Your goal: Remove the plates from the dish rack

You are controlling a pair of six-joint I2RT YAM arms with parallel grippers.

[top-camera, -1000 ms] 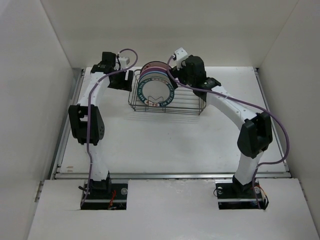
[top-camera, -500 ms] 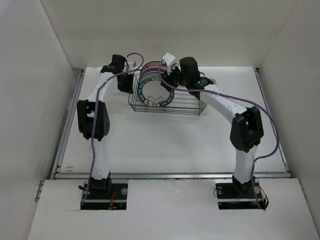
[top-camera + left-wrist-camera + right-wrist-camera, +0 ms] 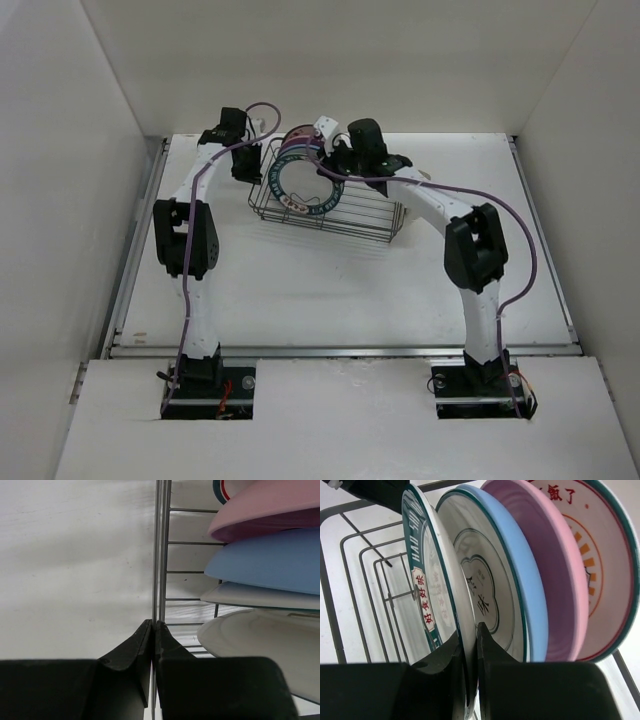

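left gripper (image 3: 152, 626) clamped on dish rack (image 3: 161, 555) rim wire at 9 o'clock, right gripper (image 3: 470, 636) pinching teal-lettered plate (image 3: 426, 575), 4 other plates (image 3: 532, 595) alongside

Five plates (image 3: 303, 180) stood on edge, packed close at the left end of the grey wire dish rack (image 3: 365, 222): teal-lettered plate (image 3: 422, 580) nearest, then flower-outline plate (image 3: 480, 590), blue plate (image 3: 525, 585), pink plate (image 3: 555, 570), orange-patterned plate (image 3: 605, 565) farthest.

White table (image 3: 300, 290); grey wire dish rack (image 3: 368, 212) on it, far centre, skewed.
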